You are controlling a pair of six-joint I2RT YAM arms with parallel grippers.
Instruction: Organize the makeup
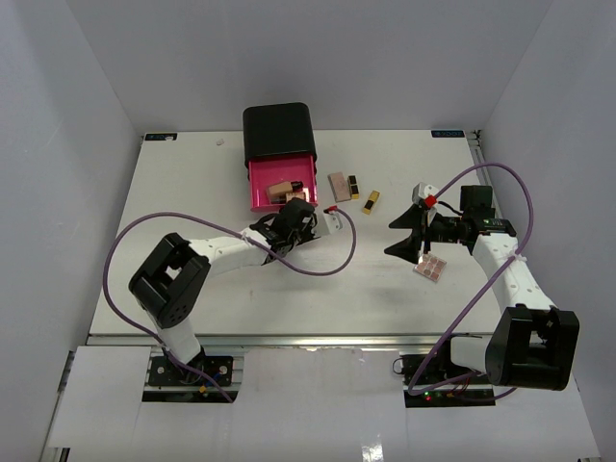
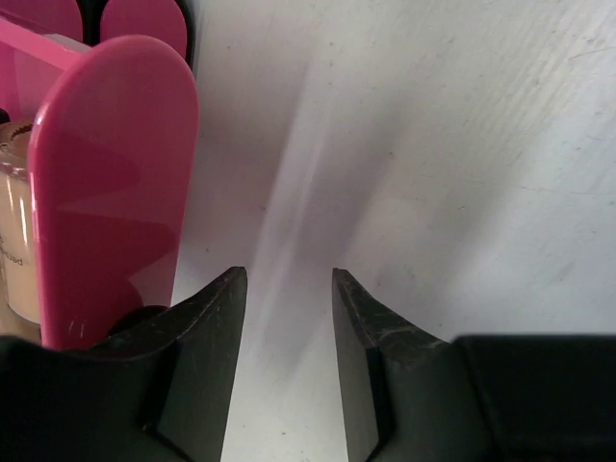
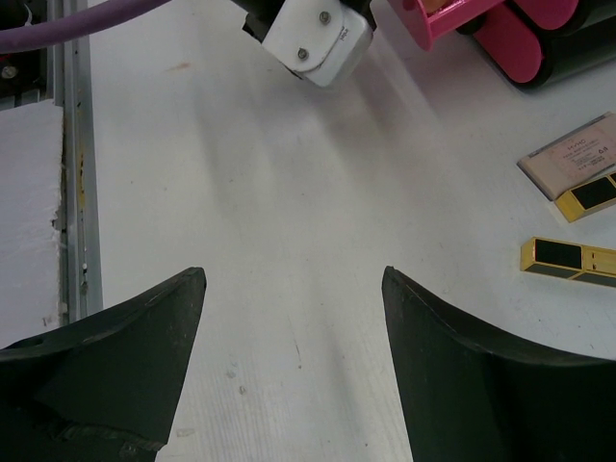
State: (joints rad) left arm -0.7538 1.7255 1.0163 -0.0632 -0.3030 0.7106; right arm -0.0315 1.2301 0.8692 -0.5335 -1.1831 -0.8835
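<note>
The makeup is split between the table and the open pink drawer. In the drawer lie a beige bottle and another beige item. A flat tan compact and a black-and-gold lipstick lie right of it, with a second lipstick nearer. The eyeshadow palette rests beside my right arm. My left gripper sits at the drawer front, jaws slightly apart and empty. My right gripper stands wide open over bare table, the compact and lipsticks to its left.
The black box holding the drawer stands at the back centre. Purple cables loop over the table from both arms. The left wrist's white camera housing shows ahead of my right gripper. The table's metal edge rail runs along the front.
</note>
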